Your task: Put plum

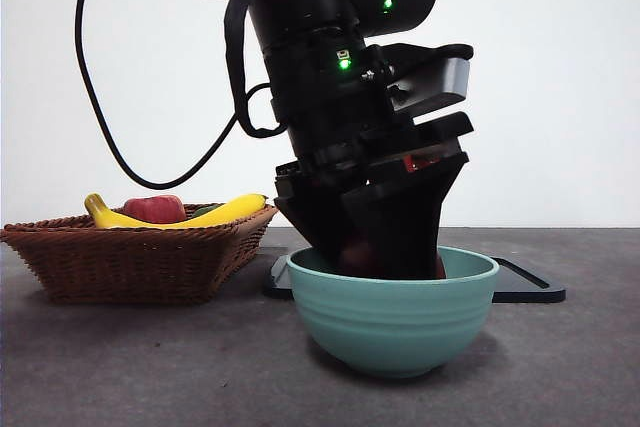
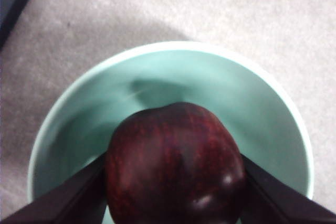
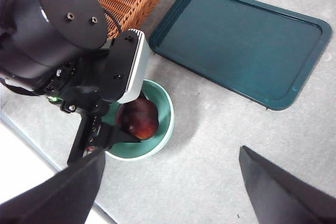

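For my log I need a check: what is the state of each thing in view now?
Dark maroon plum: gripped, low inside the bowl.
Teal ceramic bowl: upright.
Left end effector: shut on plum.
Right end effector: open, holding nothing.
Dark green tray: flat.
Woven wicker basket: holds fruit.

Even, bright light, seemingly from overhead. The plum point(image 2: 176, 163) shows small glare spots and throws a soft shadow inside the bowl point(image 2: 283, 124). The left wrist view is slightly blurred.
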